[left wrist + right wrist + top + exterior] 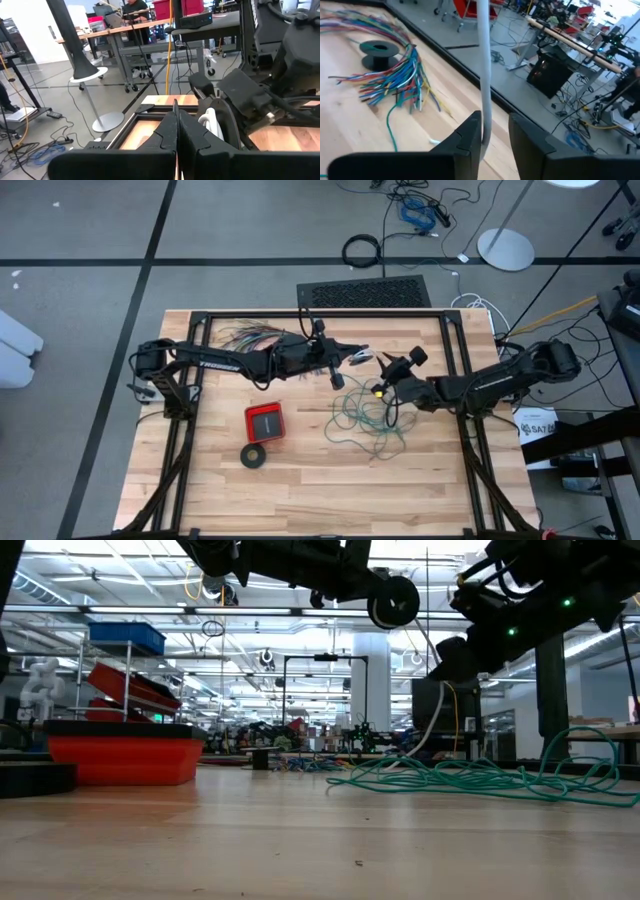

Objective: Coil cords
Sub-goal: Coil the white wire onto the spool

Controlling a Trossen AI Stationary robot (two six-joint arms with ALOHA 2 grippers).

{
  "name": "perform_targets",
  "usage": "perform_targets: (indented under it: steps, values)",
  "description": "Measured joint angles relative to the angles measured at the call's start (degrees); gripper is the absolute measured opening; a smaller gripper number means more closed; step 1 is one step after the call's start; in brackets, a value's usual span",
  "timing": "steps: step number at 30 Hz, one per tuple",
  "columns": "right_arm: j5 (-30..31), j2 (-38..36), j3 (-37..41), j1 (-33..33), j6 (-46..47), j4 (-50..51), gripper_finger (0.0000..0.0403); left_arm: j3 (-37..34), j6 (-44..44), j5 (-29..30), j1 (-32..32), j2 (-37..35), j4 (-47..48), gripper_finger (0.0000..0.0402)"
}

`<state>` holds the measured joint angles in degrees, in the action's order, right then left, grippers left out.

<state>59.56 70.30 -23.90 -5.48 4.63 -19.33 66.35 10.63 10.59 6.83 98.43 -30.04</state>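
While our right gripper [492, 132] holds its fingers slightly apart around the white cord [484, 65] above the bench's [300, 480] right half, the teal-green wire [365, 420] sprawls loosely just below it. Our left gripper [176, 131] is pressed together nearby. We cannot see the cord's ends.

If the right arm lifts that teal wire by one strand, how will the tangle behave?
The teal wire lies in loose, sprawling loops, so it is probably floppy and would trail rather than lift whole. It looks thin and light. Overlapping strands may snag as they drag across the table.
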Motion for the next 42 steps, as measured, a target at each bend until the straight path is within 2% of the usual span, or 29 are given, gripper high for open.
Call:
perform_targets:
  steps: [8, 17, 27, 42]
  values:
    - [-4.7, 0.0, 0.9, 0.0, -1.3, -3.0, 0.0036, 0.0, 0.1, 0.0, 0.0, 0.0, 0.6, 0.0000]
    - [-4.4, 0.0, 0.9, -2.1, -1.3, -3.2, 0.0041, 0.0, 0.1, 0.0, 0.0, 0.0, 0.6, 0.0000]
    - [-1.4, -0.4, 1.0, -3.3, -2.3, -3.0, 0.0041, 0.0, 0.1, 0.0, 0.0, 0.0, 1.3, 0.0000]
    - [-0.2, -0.5, 1.0, -4.5, 2.0, -0.2, 0.0041, 0.0, 0.1, 0.0, 0.0, 0.0, 1.6, 0.0000]
